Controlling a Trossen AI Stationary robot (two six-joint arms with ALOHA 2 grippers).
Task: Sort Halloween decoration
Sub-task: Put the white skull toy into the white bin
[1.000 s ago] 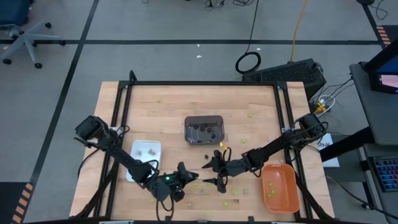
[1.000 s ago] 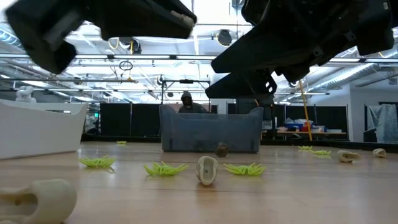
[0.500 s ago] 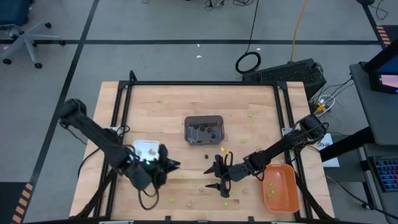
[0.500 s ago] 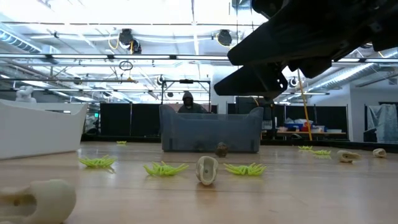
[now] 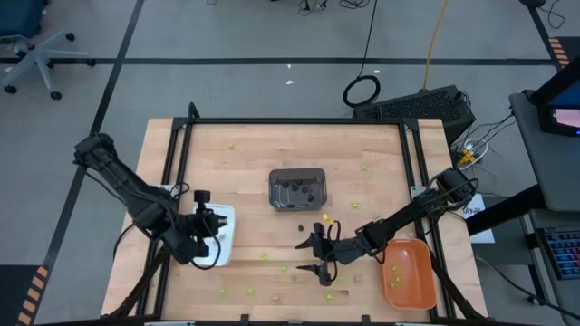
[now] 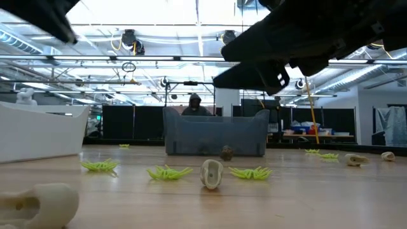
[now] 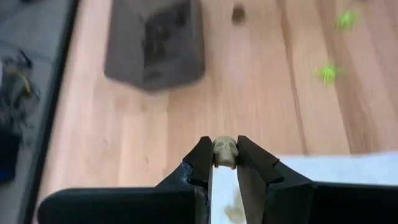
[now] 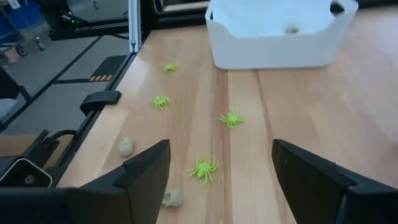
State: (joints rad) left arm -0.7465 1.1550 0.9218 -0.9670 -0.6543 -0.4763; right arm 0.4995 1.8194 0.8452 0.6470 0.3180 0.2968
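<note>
Left gripper point(image 7: 225, 163) clamping tan skull point(image 7: 224, 152) over white tray point(image 5: 220, 237) — face outward, upright — right gripper point(image 5: 320, 258) wide, tray contents obscured.

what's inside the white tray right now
Through its open top, the right wrist view shows one small tan trinket lying in the white tray. From overhead the left pincer, shut on a tan skull, covers most of the inside.

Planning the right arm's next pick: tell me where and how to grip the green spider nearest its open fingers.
Take the green spider by its raised central body, coming straight down. It lies flat on the table with thin splayed legs that offer little purchase. The right gripper probably needs only to descend and close.
</note>
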